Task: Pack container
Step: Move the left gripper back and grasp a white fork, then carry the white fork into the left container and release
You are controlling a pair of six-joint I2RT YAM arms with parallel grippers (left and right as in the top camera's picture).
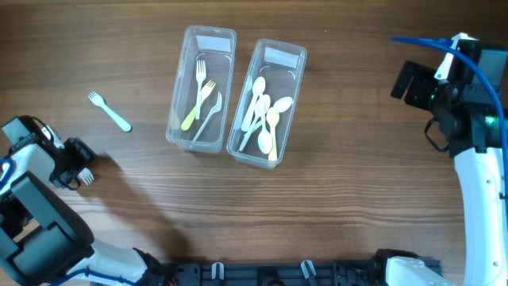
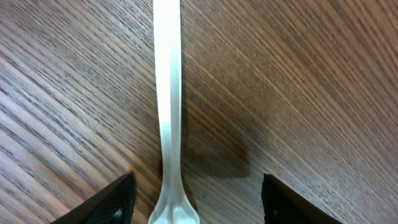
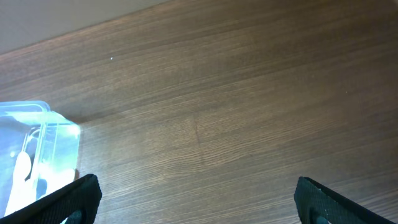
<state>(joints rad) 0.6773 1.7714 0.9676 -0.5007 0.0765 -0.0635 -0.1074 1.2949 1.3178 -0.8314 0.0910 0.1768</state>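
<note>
The bench (image 1: pixel 333 214) is dark wood. The left arm (image 1: pixel 40 230) sits at its lower left corner, and the right arm (image 1: pixel 480 183) runs along its right edge.

Two clear boxes stand just beside each other mid-bench, tilted alike. The left box (image 1: pixel 210 33) holds forks (image 1: pixel 200 79), white, yellow and clear. The right box (image 1: pixel 284 51) holds a heap of white spoons (image 1: pixel 266 107) and a yellow one.

The right tool (image 1: pixel 403 83) is well to the right of the boxes. In its wrist view its fingers (image 3: pixel 78 199) sit at the two bottom corners, wide apart with nothing between them, and a corner of the right box shows at the left edge.

The left tool (image 1: pixel 79 168) is well to the left of the boxes. In its wrist view its fingers (image 2: pixel 115 202) stand narrower. A white handle (image 2: pixel 169 93) runs from the top edge down between them and widens at the bottom edge. A gap shows on each side of it, and the tool does not grip it yet.

A loose fork (image 1: pixel 111 113) lies on the bench between the left tool and the left box, apart from both.
</note>
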